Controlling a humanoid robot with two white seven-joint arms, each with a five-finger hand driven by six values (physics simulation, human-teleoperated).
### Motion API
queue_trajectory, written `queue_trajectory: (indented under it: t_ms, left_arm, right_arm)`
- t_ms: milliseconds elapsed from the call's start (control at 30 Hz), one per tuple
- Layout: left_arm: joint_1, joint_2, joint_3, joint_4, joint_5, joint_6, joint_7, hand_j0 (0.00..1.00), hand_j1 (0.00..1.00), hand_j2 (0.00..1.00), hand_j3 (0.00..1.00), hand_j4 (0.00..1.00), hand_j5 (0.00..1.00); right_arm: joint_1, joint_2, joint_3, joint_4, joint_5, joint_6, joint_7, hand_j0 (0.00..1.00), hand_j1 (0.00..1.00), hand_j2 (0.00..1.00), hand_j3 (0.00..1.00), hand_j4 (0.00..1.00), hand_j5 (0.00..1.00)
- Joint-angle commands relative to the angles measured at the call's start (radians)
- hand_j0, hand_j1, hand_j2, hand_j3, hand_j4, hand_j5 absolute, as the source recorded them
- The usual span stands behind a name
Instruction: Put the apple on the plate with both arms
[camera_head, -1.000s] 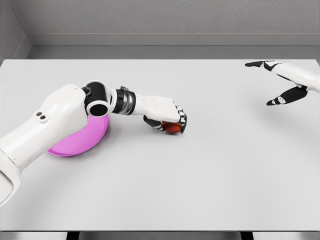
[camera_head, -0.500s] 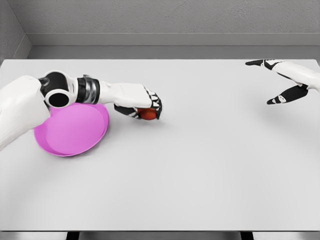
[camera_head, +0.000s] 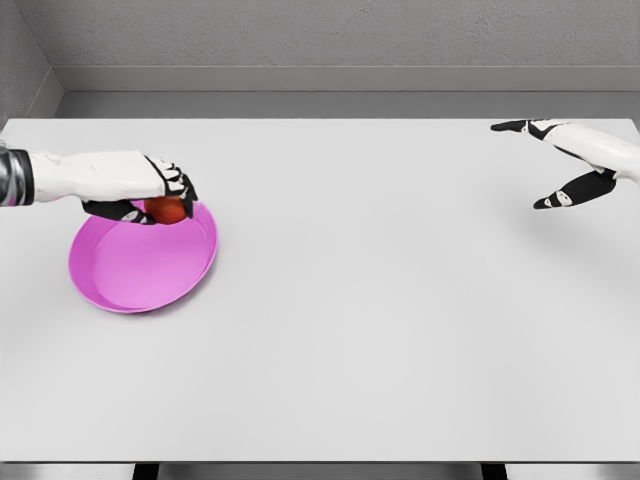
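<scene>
A red apple (camera_head: 166, 209) is held in my left hand (camera_head: 160, 200), whose fingers are shut around it. The hand hovers over the far rim of the pink plate (camera_head: 140, 265), which lies flat on the table at the left. The left forearm comes in from the left edge. My right hand (camera_head: 560, 165) is far off at the right edge, fingers spread wide and holding nothing, well above the table's far right corner.
The white table (camera_head: 380, 320) spans the view, with its front edge at the bottom and a grey wall behind its far edge.
My left hand carried the apple leftward from the table's middle to above the plate's far rim, and the arm drew back out of view. The right hand stayed still.
</scene>
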Motion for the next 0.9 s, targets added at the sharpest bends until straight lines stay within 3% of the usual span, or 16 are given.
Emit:
queue_trajectory:
  t_ms: [0, 133, 200, 267, 333, 600, 667, 767, 867]
  left_arm:
    - [0.006, -0.003, 0.003, 0.035, -0.006, 0.003, 0.0, 0.49, 0.49, 0.49, 0.49, 0.49, 0.49]
    - [0.041, -0.027, 0.003, 0.059, -0.024, 0.003, 0.001, 0.58, 0.58, 0.58, 0.58, 0.58, 0.58]
    - [0.041, -0.026, 0.003, 0.061, -0.024, 0.003, 0.001, 0.7, 0.7, 0.7, 0.7, 0.7, 0.7]
    - [0.043, -0.026, 0.003, 0.061, -0.021, 0.003, 0.004, 0.92, 0.92, 0.92, 0.92, 0.92, 0.92]
    - [0.041, -0.026, 0.003, 0.061, -0.018, 0.003, 0.004, 1.0, 1.0, 1.0, 1.0, 1.0, 1.0]
    - [0.031, -0.04, 0.001, 0.051, -0.015, 0.003, 0.009, 1.0, 1.0, 1.0, 1.0, 1.0, 1.0]
    - [-0.02, -0.124, 0.004, 0.03, 0.02, 0.003, 0.014, 1.0, 1.0, 1.0, 1.0, 1.0, 1.0]
    - [-0.029, -0.282, 0.003, 0.028, 0.06, 0.003, 0.014, 1.0, 1.0, 1.0, 1.0, 1.0, 1.0]
    - [-0.031, -0.317, 0.003, 0.028, 0.06, 0.003, 0.014, 1.0, 1.0, 1.0, 1.0, 1.0, 1.0]
  right_arm:
    - [0.0, -0.001, 0.0, -0.001, -0.008, 0.003, 0.0, 1.0, 1.0, 1.0, 1.0, 1.0, 1.0]
    - [0.002, -0.001, 0.0, -0.001, -0.008, 0.003, 0.0, 1.0, 1.0, 1.0, 1.0, 1.0, 1.0]
    - [0.0, -0.001, 0.0, -0.001, -0.008, 0.003, 0.0, 1.0, 1.0, 1.0, 1.0, 1.0, 1.0]
    - [0.0, -0.001, 0.0, -0.001, -0.008, 0.003, 0.0, 1.0, 1.0, 1.0, 1.0, 1.0, 1.0]
    - [0.002, -0.001, 0.0, -0.001, -0.008, 0.003, 0.0, 1.0, 1.0, 1.0, 1.0, 1.0, 1.0]
    - [0.005, -0.001, 0.0, -0.001, -0.008, 0.003, 0.0, 1.0, 1.0, 1.0, 1.0, 1.0, 1.0]
    - [0.003, -0.001, 0.0, -0.001, -0.008, 0.003, 0.0, 1.0, 1.0, 1.0, 1.0, 1.0, 1.0]
    - [0.002, -0.001, 0.0, -0.001, -0.008, 0.003, 0.0, 1.0, 1.0, 1.0, 1.0, 1.0, 1.0]
    - [0.003, -0.001, 0.0, -0.001, -0.008, 0.003, 0.0, 1.0, 1.0, 1.0, 1.0, 1.0, 1.0]
